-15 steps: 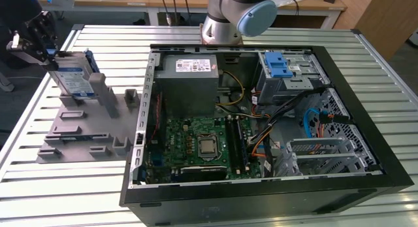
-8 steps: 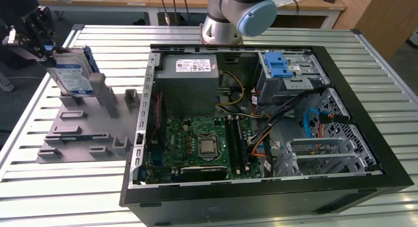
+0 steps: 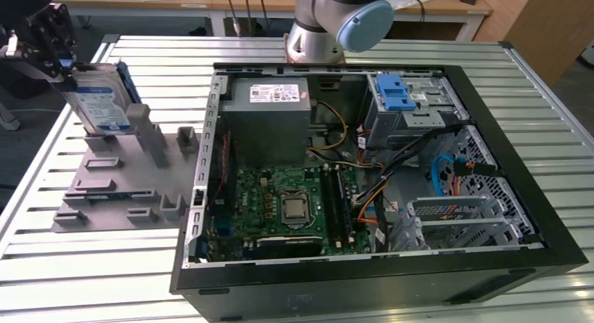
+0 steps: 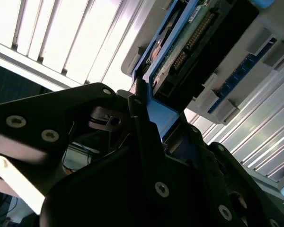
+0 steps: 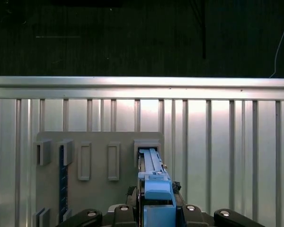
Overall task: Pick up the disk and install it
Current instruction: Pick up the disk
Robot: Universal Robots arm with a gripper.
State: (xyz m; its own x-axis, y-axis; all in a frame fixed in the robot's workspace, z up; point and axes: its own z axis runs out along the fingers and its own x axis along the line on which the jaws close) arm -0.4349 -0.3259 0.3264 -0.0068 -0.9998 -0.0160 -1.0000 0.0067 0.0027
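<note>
The disk (image 3: 100,106), silver with a blue-and-white label and a blue frame, stands on edge at the far end of the grey holder plate (image 3: 116,194) on the exterior view's left. My gripper (image 3: 61,64) grips its upper end, shut on the blue frame. The first wrist view looks down the disk's blue edge (image 5: 153,187) into the holder slot (image 5: 147,144), with the gripper (image 5: 154,210) around it. The second wrist view shows the disk's connector side (image 4: 191,40) and the fingers (image 4: 141,116) against the blue frame. Whether the disk's lower end rests in the slot I cannot tell.
An open black computer case (image 3: 519,198) lies on the slatted metal table (image 3: 83,281), showing its motherboard (image 3: 283,208), grey power supply (image 3: 269,121) and a drive bay with a blue latch (image 3: 399,97). The arm's base (image 3: 320,30) stands behind the case. The holder plate has several upright slots (image 5: 84,161).
</note>
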